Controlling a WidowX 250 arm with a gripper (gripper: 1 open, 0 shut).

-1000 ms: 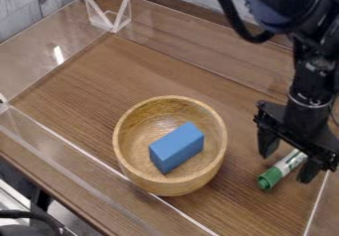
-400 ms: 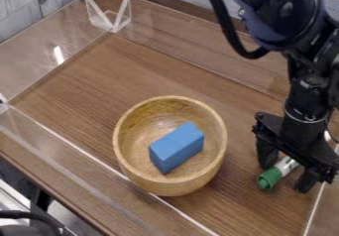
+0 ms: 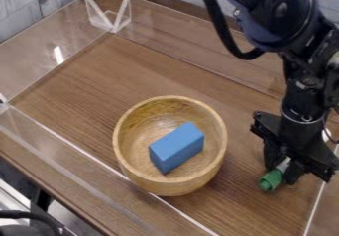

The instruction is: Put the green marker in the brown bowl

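The green marker (image 3: 271,179) lies on the wooden table just right of the brown bowl (image 3: 133,122). Only its green end pokes out toward the front; the rest is hidden under the hand. My gripper (image 3: 294,167) points straight down over the marker, its black fingers drawn in against the barrel and shut on it at table level. The bowl stands in the middle of the table and holds a blue rectangular block (image 3: 176,147).
Low clear plastic walls (image 3: 59,146) fence the wooden table (image 3: 119,66) at the left, front and back. A folded clear piece (image 3: 106,12) stands at the far left corner. The black arm (image 3: 272,17) reaches in from the upper right.
The gripper has sunk slightly onto the marker. Its fingers, spread wide before, have closed in around the barrel. Bowl and block have not moved.
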